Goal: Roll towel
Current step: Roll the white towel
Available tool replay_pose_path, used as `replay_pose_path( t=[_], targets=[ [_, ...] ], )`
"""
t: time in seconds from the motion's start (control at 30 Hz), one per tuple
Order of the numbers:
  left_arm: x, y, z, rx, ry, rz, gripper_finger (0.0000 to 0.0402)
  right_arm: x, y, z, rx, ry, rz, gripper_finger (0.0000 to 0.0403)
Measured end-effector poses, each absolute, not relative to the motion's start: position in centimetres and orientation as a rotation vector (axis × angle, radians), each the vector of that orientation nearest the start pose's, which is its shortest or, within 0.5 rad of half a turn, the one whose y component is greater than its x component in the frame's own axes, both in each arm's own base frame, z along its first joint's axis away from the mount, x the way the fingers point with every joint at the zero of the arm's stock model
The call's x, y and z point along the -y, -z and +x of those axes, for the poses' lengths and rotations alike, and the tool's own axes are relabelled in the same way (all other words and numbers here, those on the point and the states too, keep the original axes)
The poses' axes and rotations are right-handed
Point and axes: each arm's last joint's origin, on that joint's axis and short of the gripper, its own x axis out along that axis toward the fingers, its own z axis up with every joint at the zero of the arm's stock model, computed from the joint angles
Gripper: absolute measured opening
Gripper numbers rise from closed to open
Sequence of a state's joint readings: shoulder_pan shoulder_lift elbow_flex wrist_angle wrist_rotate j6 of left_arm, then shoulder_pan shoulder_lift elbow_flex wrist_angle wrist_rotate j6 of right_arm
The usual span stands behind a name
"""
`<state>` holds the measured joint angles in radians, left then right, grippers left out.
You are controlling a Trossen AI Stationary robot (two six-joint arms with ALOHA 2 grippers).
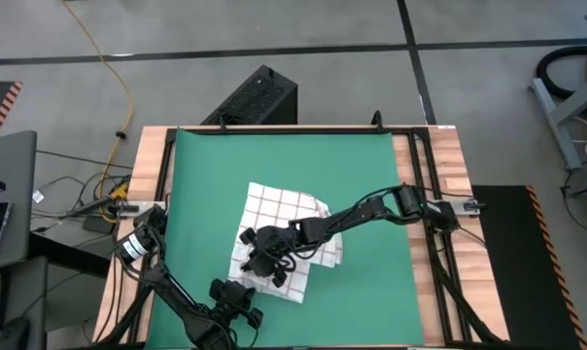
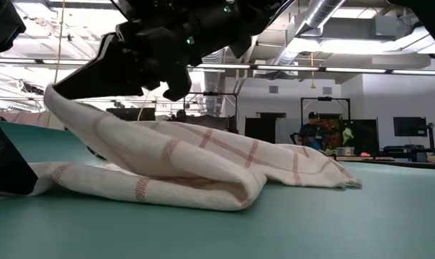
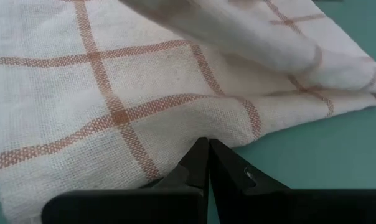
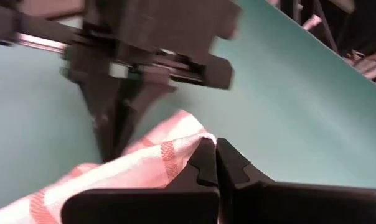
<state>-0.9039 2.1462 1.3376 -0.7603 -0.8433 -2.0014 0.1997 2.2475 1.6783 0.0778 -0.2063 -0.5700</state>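
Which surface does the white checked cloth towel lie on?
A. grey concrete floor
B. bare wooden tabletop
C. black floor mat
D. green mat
D: the white cloth towel with red-brown grid lines lies crumpled on the green mat covering the table.

A robotics lab or workshop in a large industrial hall.

Exposed ducts and strip lighting are running across the open ceiling, and the grey concrete floor is carrying black lines and hazard-striped edging. A yellow cable is trailing over that floor to the left of a black box standing behind the wooden table, which is wearing a green mat. Beyond the table a person is sitting among benches and screens, and two dark robot arms are working over the mat.
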Motion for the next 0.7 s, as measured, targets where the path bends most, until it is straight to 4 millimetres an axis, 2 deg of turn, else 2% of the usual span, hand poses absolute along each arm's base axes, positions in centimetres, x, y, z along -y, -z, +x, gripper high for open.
replay_pose_path(
  t=[0.27,0.47,0.7],
  targets=[
    [28.2,-10.2,25.0,-0.555,-0.784,-0.64,0.0,-10.9,-18.6,49.9,-0.323,-0.536,-0.565,0.0001],
    [28.1,-10.2,25.2,-0.553,-0.787,-0.643,0.0,-11.0,-16.2,50.8,-0.304,-0.543,-0.549,0.0001],
    [28.0,-10.3,25.6,-0.553,-0.773,-0.636,0.0,-11.6,-15.7,51.6,-0.3,-0.535,-0.557,0.0001]
  ],
)
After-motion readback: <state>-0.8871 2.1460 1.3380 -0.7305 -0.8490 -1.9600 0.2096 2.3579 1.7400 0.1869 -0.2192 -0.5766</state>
